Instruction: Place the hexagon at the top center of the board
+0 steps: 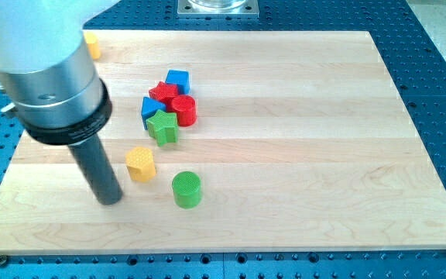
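Observation:
A yellow hexagon block lies on the wooden board, left of centre toward the view's bottom. My tip rests on the board just left of and slightly below the hexagon, a small gap apart. A green cylinder stands right of and below the hexagon.
A cluster sits above the hexagon: a blue cube, a red star, a red cylinder, a blue block and a green star. A yellow block shows at the top left, partly hidden by the arm.

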`<state>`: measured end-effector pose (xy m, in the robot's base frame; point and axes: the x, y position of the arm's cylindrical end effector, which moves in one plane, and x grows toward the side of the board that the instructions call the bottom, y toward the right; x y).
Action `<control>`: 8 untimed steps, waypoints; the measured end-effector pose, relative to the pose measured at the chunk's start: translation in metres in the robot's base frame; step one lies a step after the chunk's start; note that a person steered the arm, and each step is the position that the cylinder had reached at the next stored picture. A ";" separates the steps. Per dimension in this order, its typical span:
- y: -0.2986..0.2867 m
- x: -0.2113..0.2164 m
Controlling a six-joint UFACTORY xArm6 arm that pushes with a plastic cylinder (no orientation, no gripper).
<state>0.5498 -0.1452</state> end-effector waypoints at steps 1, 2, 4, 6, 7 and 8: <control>0.007 -0.007; 0.034 -0.036; 0.147 -0.100; 0.097 -0.102; 0.126 -0.148; 0.160 -0.160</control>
<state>0.3897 0.0152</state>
